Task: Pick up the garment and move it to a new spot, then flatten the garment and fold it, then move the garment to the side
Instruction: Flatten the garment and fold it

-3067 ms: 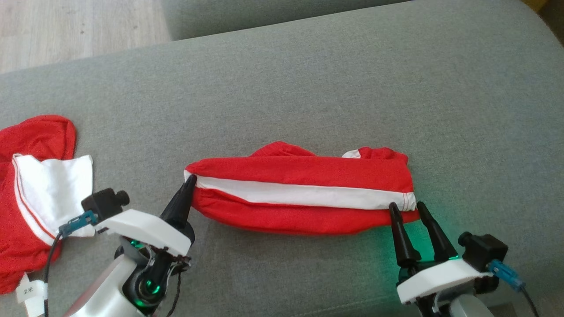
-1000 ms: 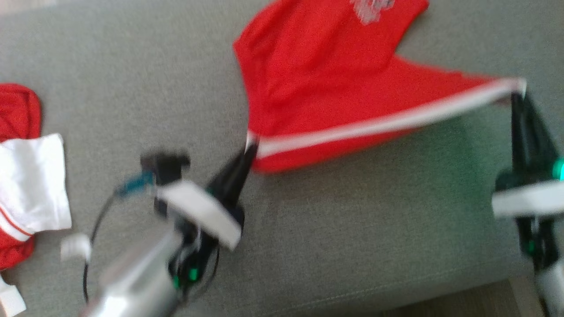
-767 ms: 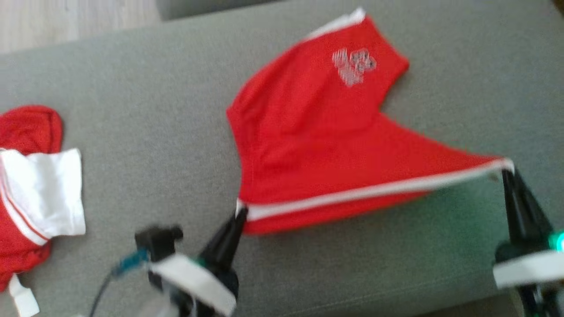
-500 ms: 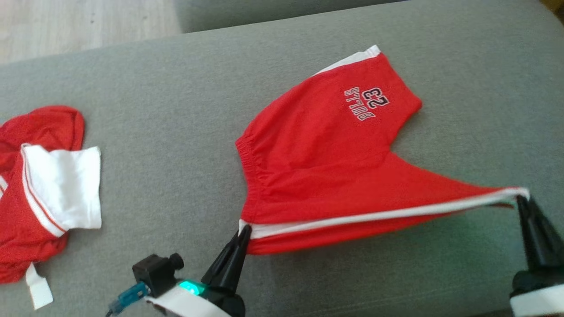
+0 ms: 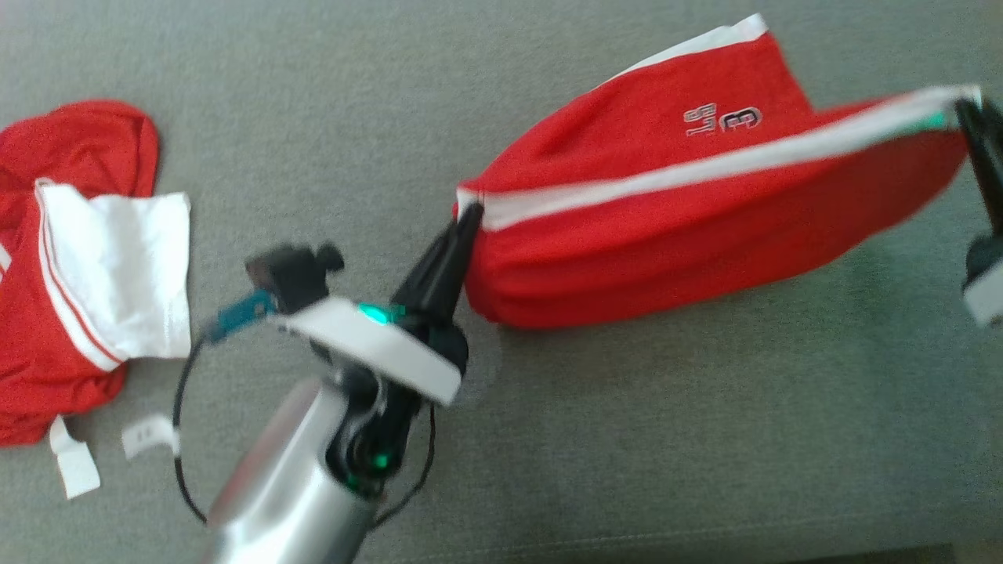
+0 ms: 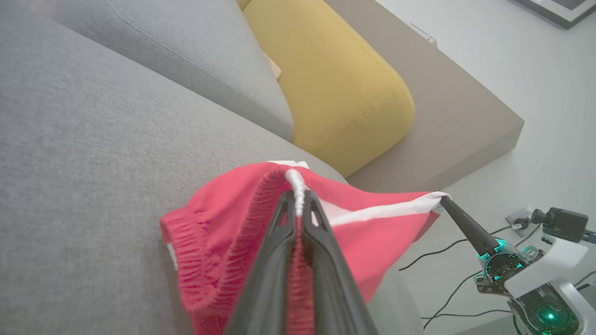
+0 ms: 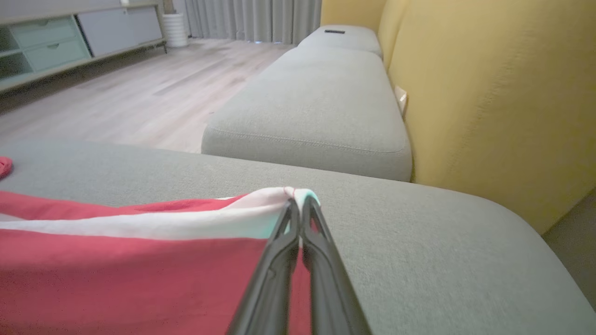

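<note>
The garment is a pair of red shorts with a white side stripe and a printed number. It hangs stretched between both grippers above the grey sofa seat. My left gripper is shut on the waistband end, seen close up in the left wrist view. My right gripper is shut on the white-striped leg hem at the right edge, and shows close in the right wrist view. The far leg of the garment still trails on the cushion.
A second red and white garment lies crumpled at the left with white tags beside it. A yellow backrest cushion stands behind the seat. Another grey cushion and wood floor lie beyond.
Both grippers have lifted the stretched edge of the shorts up and toward the far leg. The head camera has also shifted, so the whole scene sits differently.
</note>
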Tool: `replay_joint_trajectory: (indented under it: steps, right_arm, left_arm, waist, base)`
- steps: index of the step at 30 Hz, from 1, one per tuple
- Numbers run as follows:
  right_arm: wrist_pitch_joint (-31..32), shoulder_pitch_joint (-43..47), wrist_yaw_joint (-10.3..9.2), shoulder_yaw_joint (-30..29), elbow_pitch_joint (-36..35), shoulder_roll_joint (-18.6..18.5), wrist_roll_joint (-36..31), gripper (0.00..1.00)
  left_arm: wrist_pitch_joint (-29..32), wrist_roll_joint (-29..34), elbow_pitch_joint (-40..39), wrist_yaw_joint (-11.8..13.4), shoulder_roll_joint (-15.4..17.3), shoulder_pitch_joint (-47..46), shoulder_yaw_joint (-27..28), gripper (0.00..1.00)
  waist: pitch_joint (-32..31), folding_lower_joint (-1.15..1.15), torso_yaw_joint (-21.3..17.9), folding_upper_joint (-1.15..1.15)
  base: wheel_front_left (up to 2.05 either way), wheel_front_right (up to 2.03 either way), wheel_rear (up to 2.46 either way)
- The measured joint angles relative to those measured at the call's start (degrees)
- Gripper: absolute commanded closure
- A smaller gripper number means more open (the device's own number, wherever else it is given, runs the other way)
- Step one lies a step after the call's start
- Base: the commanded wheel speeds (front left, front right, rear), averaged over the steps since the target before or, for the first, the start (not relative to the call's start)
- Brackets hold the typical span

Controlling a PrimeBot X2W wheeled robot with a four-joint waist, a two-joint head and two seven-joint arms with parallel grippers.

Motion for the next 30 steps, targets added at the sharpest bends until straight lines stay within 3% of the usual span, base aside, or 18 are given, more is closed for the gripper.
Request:
replay_joint_trajectory:
  steps: [6, 9, 20, 21, 23, 24, 26, 28, 30]
  right_arm:
    - [5.64, -13.8, 0.0, 13.77, 7.17, -7.88, 4.69, 1.0]
    - [6.01, -19.29, 0.0, 18.86, 11.17, -10.13, 6.04, 1.0]
    - [2.3, -31.11, 0.0, 28.56, 25.72, -11.45, 9.23, 1.0]
    - [1.46, -31.77, 0.01, 29.27, 26.74, -11.4, 9.5, 0.91]
    - [-0.1, -33.29, 0.0, 31.11, 28.35, -11.25, 9.59, 0.78]
    - [-1.14, -33.93, 0.0, 31.84, 29.02, -10.94, 9.59, 0.72]
    - [-3.44, -35.11, 0.0, 33.26, 30.18, -10.2, 9.93, 0.63]
    - [-6.15, -36.1, 0.0, 34.22, 31.49, -9.5, 10.25, 0.0]
    - [-9.96, -36.81, 0.0, 35.35, 32.15, -9.07, 10.29, 0.0]
  left_arm:
    - [1.83, -1.46, 6.69, 1.08, -1.02, -8.28, 0.22, 1.0]
    - [1.91, -2.26, 9.47, 1.01, -1.29, -11.79, -0.3, 1.0]
    - [-0.08, -4.0, 17.47, 0.9, -2.02, -18.95, -3.94, 1.0]
    - [-0.36, -4.0, 17.84, 0.81, -2.11, -19.09, -4.11, 1.0]
    - [-0.88, -4.39, 18.86, 0.8, -2.16, -19.52, -4.58, 0.83]
    - [-1.12, -4.63, 19.26, 0.73, -2.16, -19.74, -4.85, 0.81]
    - [-1.47, -4.89, 20.14, 0.44, -2.16, -20.31, -5.49, 0.69]
    - [-2.02, -4.92, 20.91, 0.43, -2.21, -20.59, -5.88, 0.49]
    - [-2.68, -4.92, 21.7, 0.42, -2.2, -20.67, -6.16, 0.18]
  waist:
    - [2.93, 0.0, 2.13, 0.0]
    - [4.22, 0.0, 3.35, 0.0]
    - [7.19, 0.0, 6.08, 0.0]
    - [7.24, 0.0, 6.04, 0.0]
    - [7.24, 0.0, 5.92, 0.0]
    - [7.19, 0.0, 5.83, 0.0]
    - [7.07, 0.0, 5.64, 0.0]
    - [6.93, 0.0, 5.49, 0.0]
    - [6.71, 0.0, 5.38, 0.0]
  base:
    - [0.0, 0.0, 0.0]
    - [0.0, 0.0, 0.0]
    - [0.0, 0.0, 0.0]
    - [0.0, 0.0, 0.0]
    - [0.0, 0.0, 0.0]
    - [0.0, 0.0, 0.0]
    - [0.0, 0.0, 0.0]
    - [0.0, 0.0, 0.0]
    - [0.0, 0.0, 0.0]
